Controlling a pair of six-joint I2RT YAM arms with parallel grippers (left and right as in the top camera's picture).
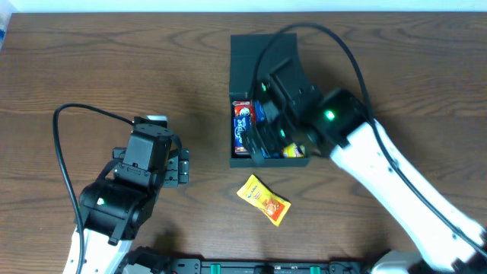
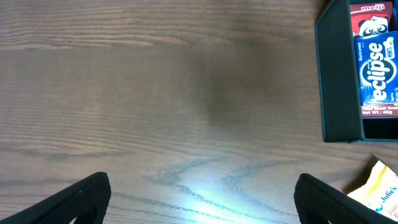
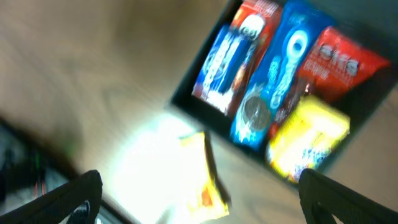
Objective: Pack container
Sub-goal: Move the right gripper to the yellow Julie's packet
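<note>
Container: we see it (image 1: 247, 57) at the far middle of the table (image 1: 114, 61), snacks inside.
Writing: "eclipse" on the blue packet (image 2: 377, 74), "meiji" on the red packet (image 2: 373, 18).
Yellow packet (image 1: 263, 199): outside, near the container.
Left gripper (image 2: 202, 205): wide apart, empty.
Right gripper (image 3: 208, 199): wide apart, empty.

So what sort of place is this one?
Probably a robot lab bench rather than a home or shop: a wood-grain table, two cabled robot arms, and a dark green container holding snack packets.
</note>
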